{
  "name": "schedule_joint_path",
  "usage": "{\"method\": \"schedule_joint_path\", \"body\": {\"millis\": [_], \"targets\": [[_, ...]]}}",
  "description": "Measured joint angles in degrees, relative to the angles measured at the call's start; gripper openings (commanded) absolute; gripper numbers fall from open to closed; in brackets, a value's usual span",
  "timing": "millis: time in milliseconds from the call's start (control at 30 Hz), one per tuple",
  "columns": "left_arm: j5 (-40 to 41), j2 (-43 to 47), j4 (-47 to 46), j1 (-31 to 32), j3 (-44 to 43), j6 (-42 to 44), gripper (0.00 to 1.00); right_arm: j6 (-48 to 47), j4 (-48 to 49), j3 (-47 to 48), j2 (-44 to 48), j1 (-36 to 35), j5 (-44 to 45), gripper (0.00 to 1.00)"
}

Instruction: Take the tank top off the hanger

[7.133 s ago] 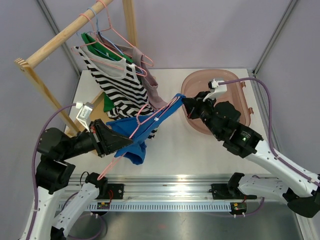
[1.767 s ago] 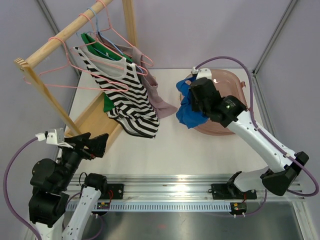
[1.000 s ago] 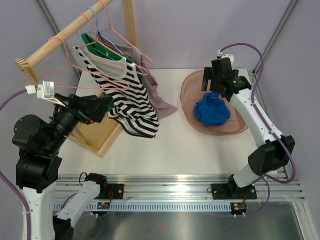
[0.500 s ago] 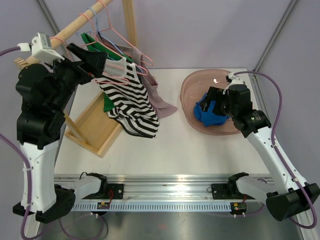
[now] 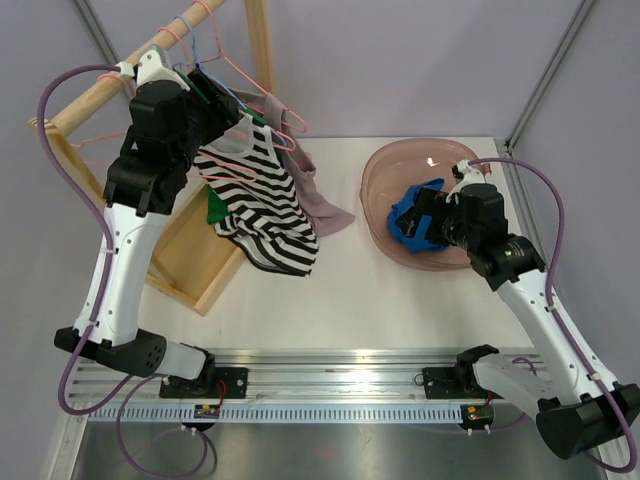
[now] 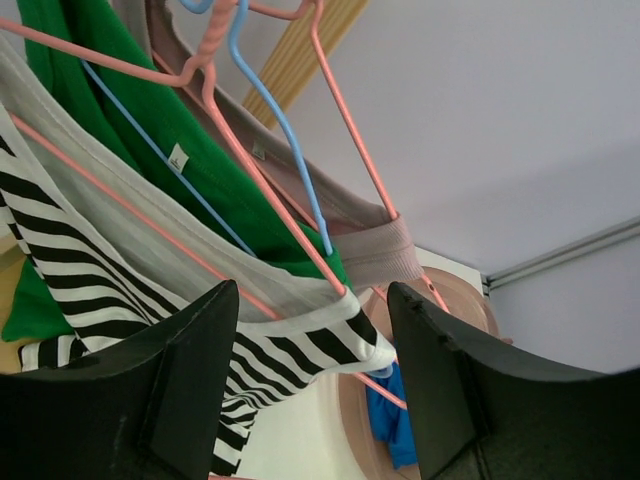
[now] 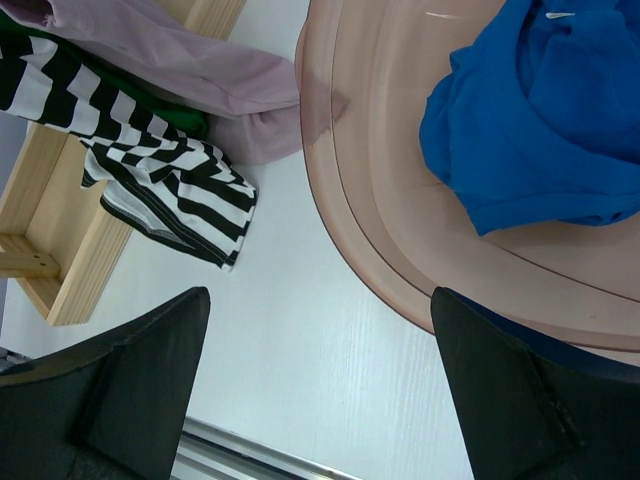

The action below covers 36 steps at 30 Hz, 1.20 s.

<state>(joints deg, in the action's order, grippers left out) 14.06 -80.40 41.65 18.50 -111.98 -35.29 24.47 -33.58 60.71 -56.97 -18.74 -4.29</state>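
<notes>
Two sets of jaws, both gaping wide, gripping nothing: my left gripper (image 6: pixel 310 325) is hovering by the striped tank top (image 6: pixel 300 352) hanging on a pink hanger (image 6: pixel 268 176); my right gripper (image 7: pixel 320 300) is hanging above the pink basin (image 7: pixel 335 180), where the blue tank top (image 7: pixel 540 110) is lying.

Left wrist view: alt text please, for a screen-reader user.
Open jaws of the left arm frame the shoulder of a striped tank top on a pink hanger. Behind it hang a green garment and a beige garment; lower right, a blue cloth lies in a pink basin.
</notes>
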Motion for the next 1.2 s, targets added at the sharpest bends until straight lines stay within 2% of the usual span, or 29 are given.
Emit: {"method": "schedule_joint_path", "body": {"millis": [333,367,467,500,567,633,767,967,1200], "targets": [[5.90,-3.63,-1.57,0.04,-0.20,-0.17,0.56,0.00,1.42,-2.27,0.17,0.00,-2.38,0.99],[6.08,-4.20,-1.62,0.04,-0.20,-0.20,0.47,0.02,1.60,-2.36,0.17,0.00,-2.62,0.98],[6.73,-6.47,-1.97,0.04,-0.22,-0.20,0.42,0.00,2.21,-2.64,0.17,0.00,-2.95,0.98],[6.97,-6.99,-2.19,0.04,-0.31,-0.22,0.33,0.00,2.34,-2.69,0.17,0.00,-2.95,0.98],[7.41,-7.63,-2.47,0.04,-0.31,-0.55,0.26,0.00,2.45,-2.75,0.17,0.00,-2.97,0.98],[7.80,-7.56,-2.45,0.17,-0.24,-0.59,0.14,-0.02,2.45,-2.78,0.17,0.00,-2.99,0.98],[8.98,-5.66,-2.97,0.26,2.16,-1.73,0.00,-0.11,2.45,-2.80,0.17,0.00,-2.97,0.98],[10.91,-0.61,-4.52,0.22,6.62,-2.23,0.00,-0.20,2.47,-2.80,0.17,0.00,-3.48,0.98],[14.38,3.87,-6.75,1.92,7.08,-2.27,0.00,-0.17,2.47,-2.80,0.17,0.00,-4.35,0.98]]}}
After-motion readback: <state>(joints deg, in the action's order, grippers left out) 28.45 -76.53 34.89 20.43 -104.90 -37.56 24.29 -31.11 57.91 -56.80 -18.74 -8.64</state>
